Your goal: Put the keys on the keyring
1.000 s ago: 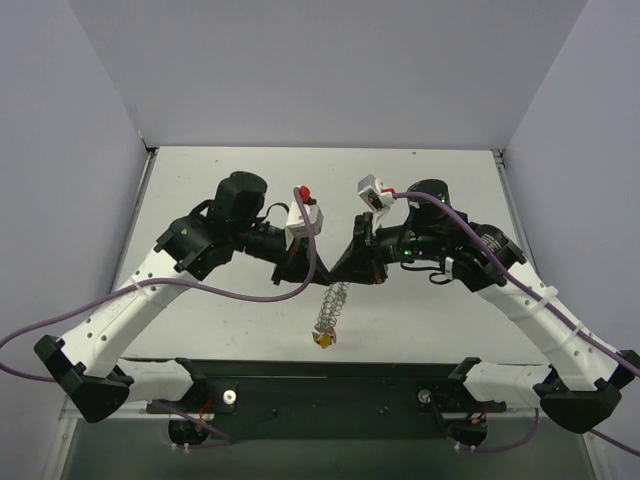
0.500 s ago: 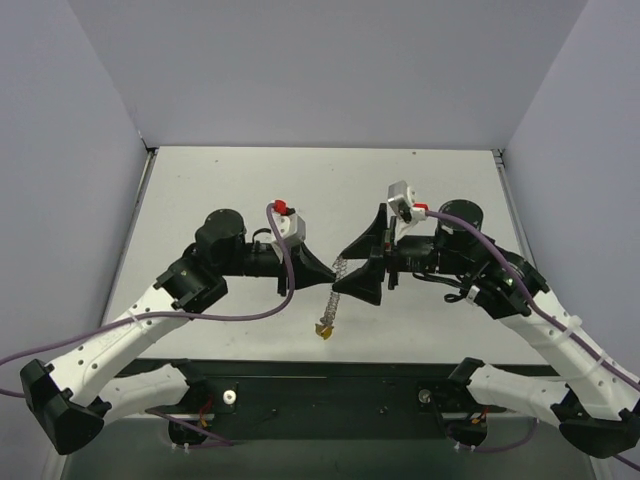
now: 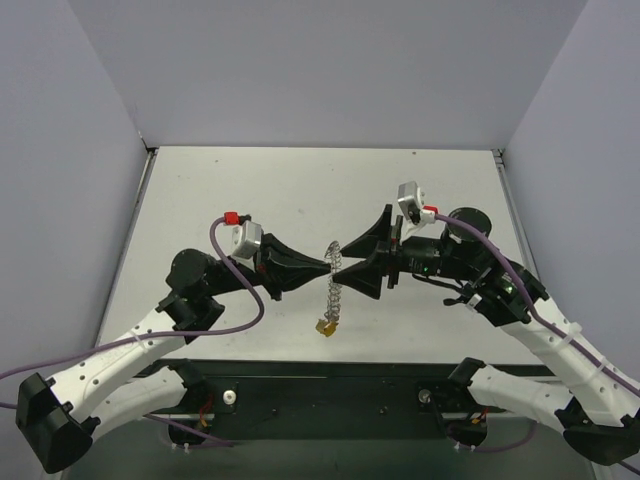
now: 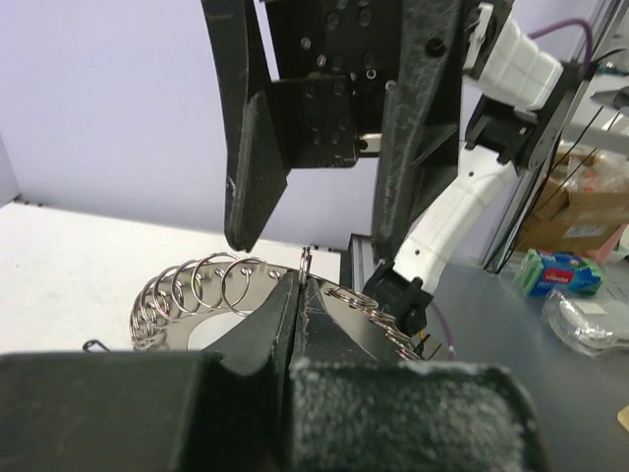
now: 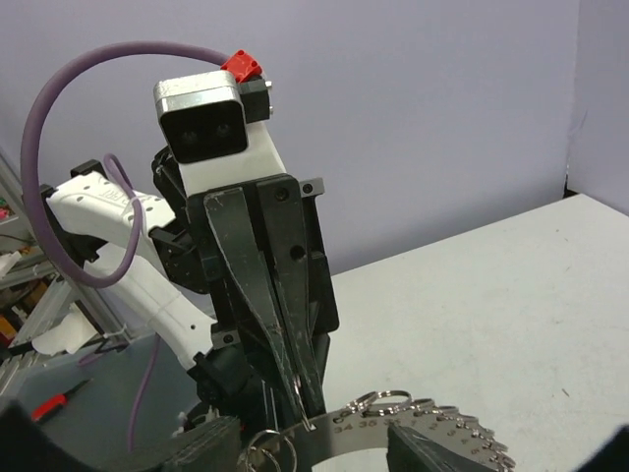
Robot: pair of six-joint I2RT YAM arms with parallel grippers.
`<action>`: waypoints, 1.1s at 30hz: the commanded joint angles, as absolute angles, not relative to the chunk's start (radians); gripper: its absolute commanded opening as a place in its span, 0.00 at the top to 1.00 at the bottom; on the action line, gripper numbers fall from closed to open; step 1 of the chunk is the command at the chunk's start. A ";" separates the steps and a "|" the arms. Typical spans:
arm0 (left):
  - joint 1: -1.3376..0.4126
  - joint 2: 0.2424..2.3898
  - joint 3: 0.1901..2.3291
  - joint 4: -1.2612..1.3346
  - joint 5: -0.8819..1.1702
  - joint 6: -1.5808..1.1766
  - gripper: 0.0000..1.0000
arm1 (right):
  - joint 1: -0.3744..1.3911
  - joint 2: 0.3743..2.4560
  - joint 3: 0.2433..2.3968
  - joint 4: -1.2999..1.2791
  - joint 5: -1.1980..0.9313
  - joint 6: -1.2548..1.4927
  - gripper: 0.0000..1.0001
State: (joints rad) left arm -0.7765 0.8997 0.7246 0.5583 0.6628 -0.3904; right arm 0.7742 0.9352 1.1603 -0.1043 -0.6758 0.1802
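Note:
The keyring (image 3: 336, 290), a silvery coil of small rings on a numbered metal band, hangs in mid-air above the table (image 3: 230, 190). A yellow-headed key (image 3: 323, 328) dangles at its lower end; I see no other keys. My left gripper (image 3: 331, 265) is shut on the keyring's top. In the left wrist view its jaws (image 4: 298, 285) pinch one small ring, with the keyring (image 4: 197, 285) fanning out behind. My right gripper (image 3: 344, 265) faces it, open, its fingers straddling the band without touching. In the right wrist view the keyring (image 5: 432, 418) runs between those fingers (image 5: 197, 454).
Grey walls enclose the table on three sides. A black rail (image 3: 330, 385) with both arm bases runs along the near edge. Off the table, the left wrist view shows a shelf with boxes and a green packet (image 4: 562, 272).
The right gripper has opened and let go of the keyring. The left arm has turned its gripper and raised it a little, still gripping the keyring, which now hangs a little further right.

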 commanded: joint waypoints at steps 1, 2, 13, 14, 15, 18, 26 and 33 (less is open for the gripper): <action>-0.776 0.896 0.706 0.877 0.624 -0.512 1.00 | 0.781 0.913 1.147 0.038 -0.696 0.213 0.49; -0.778 0.902 0.703 0.914 0.629 -0.532 1.00 | 0.782 0.914 1.147 0.044 -0.707 0.216 0.50; -0.776 0.948 0.733 0.925 0.672 -0.558 1.00 | 0.781 0.930 1.135 0.112 -0.735 0.262 0.59; -0.776 0.948 0.738 0.917 0.675 -0.554 1.00 | 0.781 0.928 1.134 0.115 -0.735 0.265 0.59; -0.776 0.956 0.742 0.908 0.678 -0.554 1.00 | 0.781 0.928 1.132 0.126 -0.735 0.268 0.59; -0.776 0.968 0.756 0.888 0.695 -0.554 1.00 | 0.781 0.930 1.131 0.136 -0.736 0.273 0.59; -0.776 0.989 0.769 0.913 0.709 -0.575 1.00 | 0.782 0.965 1.143 0.141 -0.772 0.287 0.74; -0.776 0.973 0.769 0.905 0.698 -0.565 1.00 | 0.782 0.970 1.161 0.086 -0.779 0.265 0.92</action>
State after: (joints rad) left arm -0.7750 0.9924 0.7059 0.8330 0.7155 -0.5735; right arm 0.7731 0.9607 1.1336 0.0631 -0.7254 0.2745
